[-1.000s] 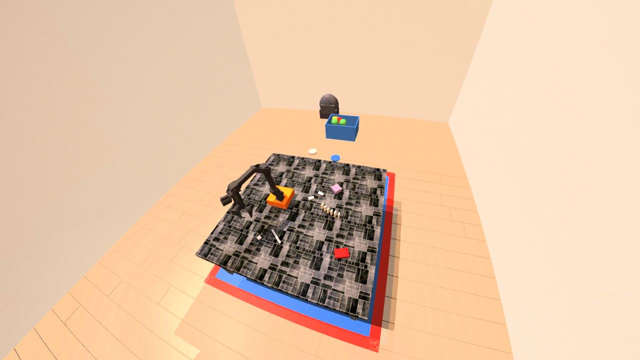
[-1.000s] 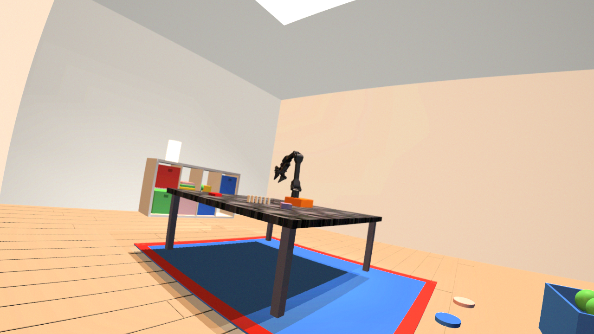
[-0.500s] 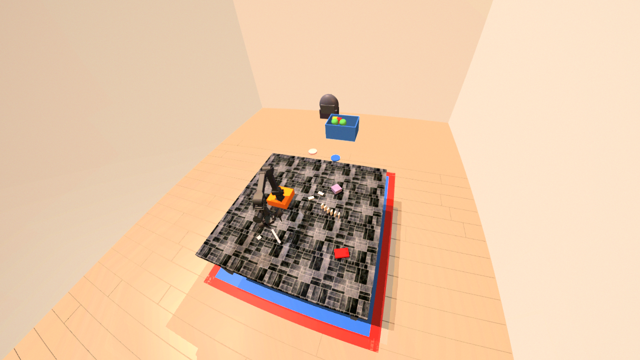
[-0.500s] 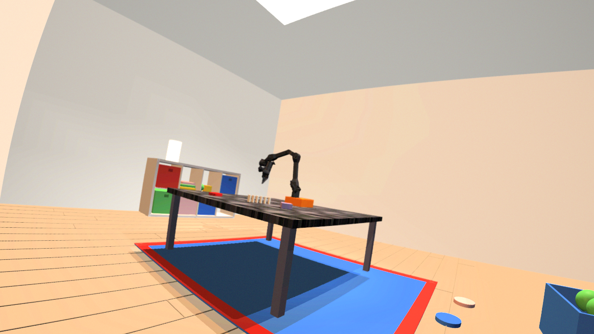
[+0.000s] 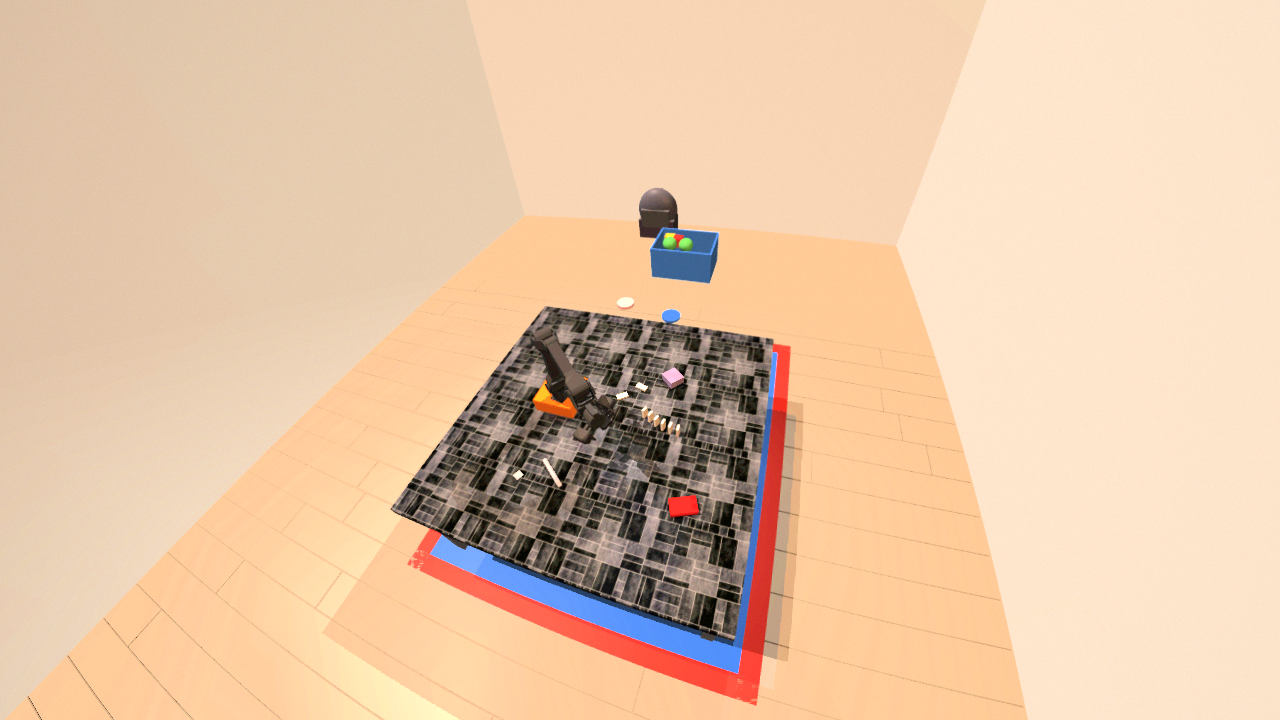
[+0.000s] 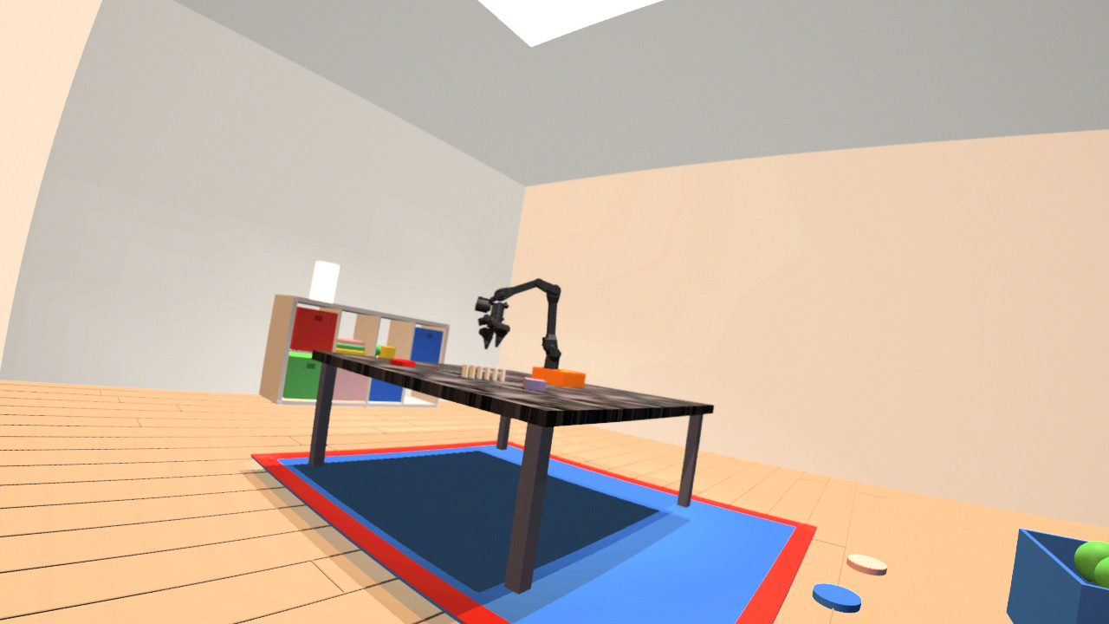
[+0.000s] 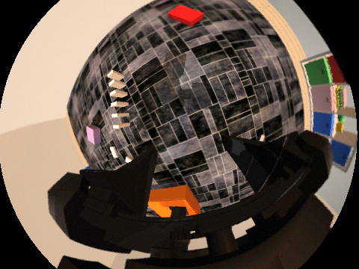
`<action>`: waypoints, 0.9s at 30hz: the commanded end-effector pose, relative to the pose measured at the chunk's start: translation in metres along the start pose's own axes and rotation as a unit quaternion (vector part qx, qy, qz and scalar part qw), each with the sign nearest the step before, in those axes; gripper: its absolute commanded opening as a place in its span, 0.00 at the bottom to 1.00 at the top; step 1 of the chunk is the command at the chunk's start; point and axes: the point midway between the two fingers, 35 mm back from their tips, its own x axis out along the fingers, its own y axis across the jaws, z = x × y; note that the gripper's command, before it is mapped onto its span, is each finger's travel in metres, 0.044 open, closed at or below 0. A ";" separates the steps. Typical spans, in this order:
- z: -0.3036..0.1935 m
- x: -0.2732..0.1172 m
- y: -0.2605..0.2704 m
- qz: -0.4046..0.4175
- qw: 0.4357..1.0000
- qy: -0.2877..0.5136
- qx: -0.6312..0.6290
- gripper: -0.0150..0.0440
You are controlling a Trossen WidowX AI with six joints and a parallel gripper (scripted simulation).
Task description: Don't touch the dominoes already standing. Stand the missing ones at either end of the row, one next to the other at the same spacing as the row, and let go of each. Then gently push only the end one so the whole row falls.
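A short row of standing cream dominoes [image 5: 660,420] [image 6: 483,373] [image 7: 119,100] stands near the table's middle. Two loose dominoes lie flat beyond the row's near end, one [image 5: 622,394] [image 7: 128,158] closer to the arm and one [image 5: 640,385] [image 7: 114,152] further off. My gripper [image 5: 590,425] [image 6: 492,340] [image 7: 189,144] is open and empty. It hangs well above the table, between the orange arm base [image 5: 554,402] [image 6: 558,376] [image 7: 175,202] and the row, and touches nothing.
A pink block [image 5: 673,377] [image 6: 534,382] [image 7: 93,134] lies beyond the loose dominoes. A red block [image 5: 684,505] [image 6: 401,361] [image 7: 185,14] lies near the far edge. A white stick [image 5: 552,471] and a small white cube [image 5: 518,474] lie to the side. A shelf [image 6: 356,348] stands behind the table.
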 end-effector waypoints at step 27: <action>-0.096 0.075 0.256 -0.034 0.884 0.093 -0.457 1.00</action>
